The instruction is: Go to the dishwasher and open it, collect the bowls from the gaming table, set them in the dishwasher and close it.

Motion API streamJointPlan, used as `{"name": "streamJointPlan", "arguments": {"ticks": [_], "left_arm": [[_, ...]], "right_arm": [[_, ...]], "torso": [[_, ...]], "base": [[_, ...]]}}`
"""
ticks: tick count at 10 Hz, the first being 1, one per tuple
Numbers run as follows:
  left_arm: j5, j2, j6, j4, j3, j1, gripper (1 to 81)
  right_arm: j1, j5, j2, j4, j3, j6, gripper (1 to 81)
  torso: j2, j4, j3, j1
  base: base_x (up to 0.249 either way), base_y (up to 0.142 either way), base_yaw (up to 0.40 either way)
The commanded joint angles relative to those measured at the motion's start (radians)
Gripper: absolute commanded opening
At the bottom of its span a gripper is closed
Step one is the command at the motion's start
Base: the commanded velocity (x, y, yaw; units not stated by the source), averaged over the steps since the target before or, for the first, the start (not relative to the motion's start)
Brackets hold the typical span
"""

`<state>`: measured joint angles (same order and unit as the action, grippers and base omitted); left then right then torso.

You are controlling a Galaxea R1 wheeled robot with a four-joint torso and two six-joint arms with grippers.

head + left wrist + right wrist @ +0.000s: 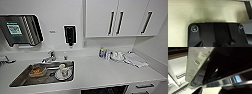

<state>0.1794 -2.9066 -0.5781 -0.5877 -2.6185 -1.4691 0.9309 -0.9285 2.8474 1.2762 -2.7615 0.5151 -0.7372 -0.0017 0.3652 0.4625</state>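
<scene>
Dishwasher (198,63) close before the right wrist camera, steel edge, dark inside; both claws' grip, cannot tell. Sink (22,77) holds an orange-filled container (37,71) and white dishes (63,72).

Dishwasher (105,89) cut off at the head view's lower edge, just a dark strip under the counter (100,72); sink (25,77) contents blurred, one orange-brown item unidentifiable; bottles by the back wall too small to read.
</scene>
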Motion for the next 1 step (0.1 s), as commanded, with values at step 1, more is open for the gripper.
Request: {"name": "streamJointPlan", "arguments": {"ticks": [1], "left_arm": [[-0.035,0.012,0.000,0.000,0.002,0.042,81.1]], "right_arm": [[-0.275,0.063,0.006,0.091,-0.004,0.105,81.1]], "torso": [[0.000,0.000,0.000,0.000]], "base": [[0.000,0.000,0.000]]}}
